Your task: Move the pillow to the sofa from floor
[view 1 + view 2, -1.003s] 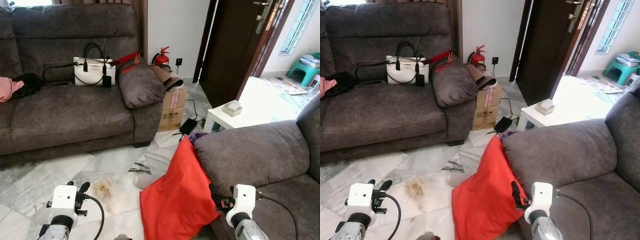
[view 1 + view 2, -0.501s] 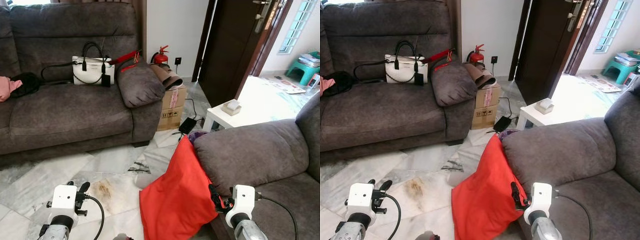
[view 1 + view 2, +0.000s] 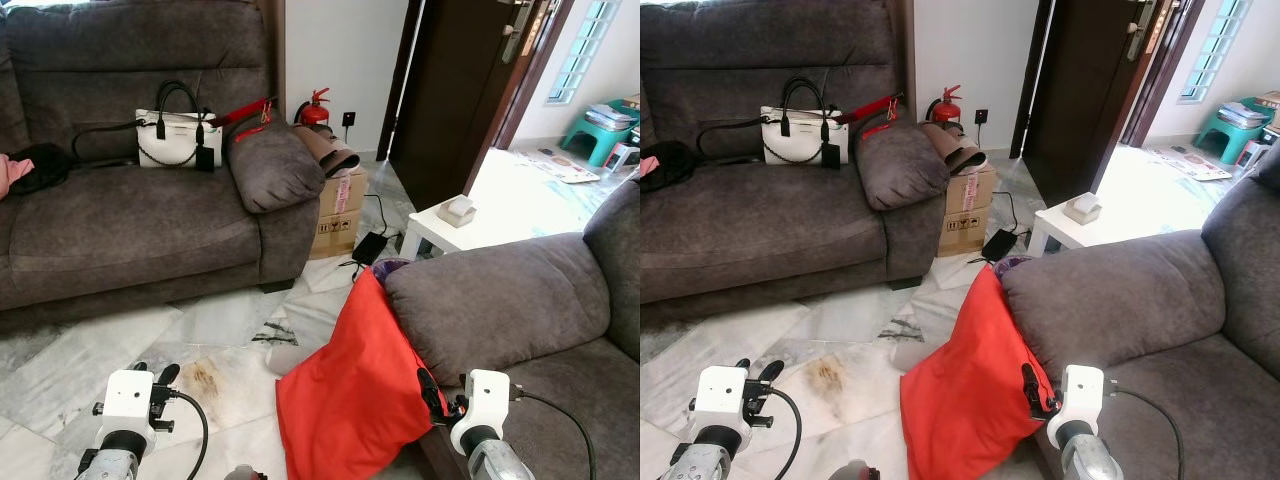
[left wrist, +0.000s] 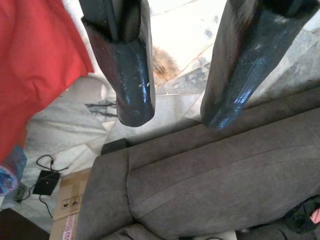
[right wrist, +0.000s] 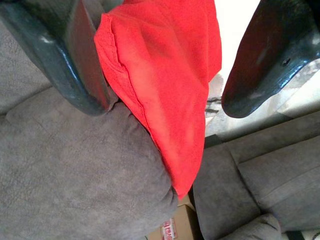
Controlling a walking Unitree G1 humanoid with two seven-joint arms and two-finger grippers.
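lining up the grab on the red pillow
right gripper fingers wide, still short of it by the sofa arm; i should push deeper before closing. left gripper open, idle.

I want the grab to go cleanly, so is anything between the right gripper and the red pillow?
Nothing visible. The right gripper is open, and the red pillow lies beyond its fingers, leaning against the sofa armrest.
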